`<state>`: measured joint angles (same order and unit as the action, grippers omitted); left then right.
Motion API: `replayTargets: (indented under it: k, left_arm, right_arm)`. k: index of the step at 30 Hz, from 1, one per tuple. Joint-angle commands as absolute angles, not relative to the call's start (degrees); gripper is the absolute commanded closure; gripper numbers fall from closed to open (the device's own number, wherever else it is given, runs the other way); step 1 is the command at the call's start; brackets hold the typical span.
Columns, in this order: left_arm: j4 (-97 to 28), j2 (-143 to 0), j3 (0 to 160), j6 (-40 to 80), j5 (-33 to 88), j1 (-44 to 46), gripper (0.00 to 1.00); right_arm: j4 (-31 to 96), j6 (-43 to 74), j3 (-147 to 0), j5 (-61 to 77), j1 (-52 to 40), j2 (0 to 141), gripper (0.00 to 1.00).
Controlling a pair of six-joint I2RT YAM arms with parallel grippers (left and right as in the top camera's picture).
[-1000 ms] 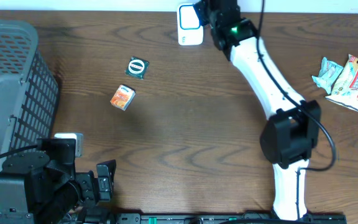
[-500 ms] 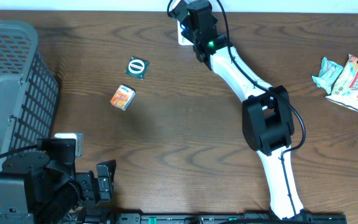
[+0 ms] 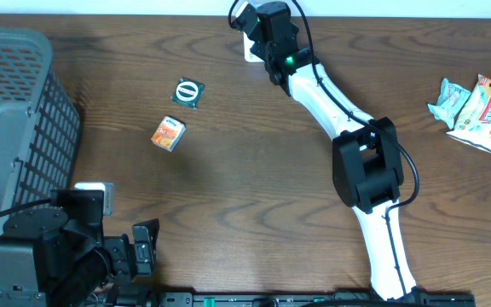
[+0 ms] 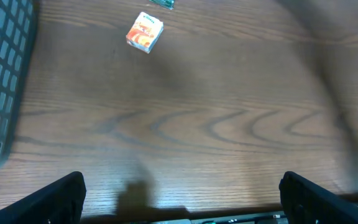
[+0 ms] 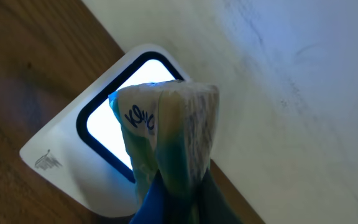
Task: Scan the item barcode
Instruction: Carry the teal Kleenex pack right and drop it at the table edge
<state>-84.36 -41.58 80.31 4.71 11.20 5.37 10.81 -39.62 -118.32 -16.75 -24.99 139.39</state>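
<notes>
At the table's far edge my right gripper (image 3: 256,24) hangs over the white scanner (image 3: 248,53) and hides most of it. In the right wrist view the gripper (image 5: 185,199) is shut on a crinkled green-and-blue item packet (image 5: 169,124). The packet stands upright right in front of the scanner's lit window (image 5: 110,127), in its white housing (image 5: 67,168). No barcode shows on the packet from here. My left gripper (image 4: 185,211) rests open at the front left with nothing between its fingers (image 4: 55,199).
An orange box (image 3: 168,133) and a green packet with a round logo (image 3: 187,92) lie left of centre. A grey mesh basket (image 3: 15,128) fills the left side. Several snack packets (image 3: 476,107) lie at the far right. A pale wall runs behind the scanner.
During the first half of the last second my right arm swung left and brought the packet over the scanner. It has held still since. The left arm has not moved.
</notes>
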Motion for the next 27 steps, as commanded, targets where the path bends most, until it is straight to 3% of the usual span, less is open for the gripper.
replayTargets:
  k: [1,14,20,24,27]
  left_arm:
    - [-84.4,-41.7,80.5,5.0,10.7,5.4,0.03]
    - [-84.4,-41.7,80.5,5.0,10.7,5.4,0.02]
    - [-84.4,-41.7,80.5,5.0,10.7,5.4,0.02]
    - [-84.4,-41.7,80.5,5.0,10.7,5.4,0.03]
    - [-84.4,-41.7,80.5,5.0,10.6,5.4,0.02]
  right_arm:
    - [11.2,-38.7,-118.6,-18.2,-24.9,139.9,0.99]
    - [19.2,-17.6,-118.8,-29.6,-18.8,131.8,0.99]
    - [32.6,-9.7,-118.8,-43.7,-10.9,128.4,0.99]
    - [43.5,-7.3,-118.8,-45.6,-5.1,128.6,0.99]
    - [49.8,1.1,-118.8,-45.5,-0.4,128.6,0.99]
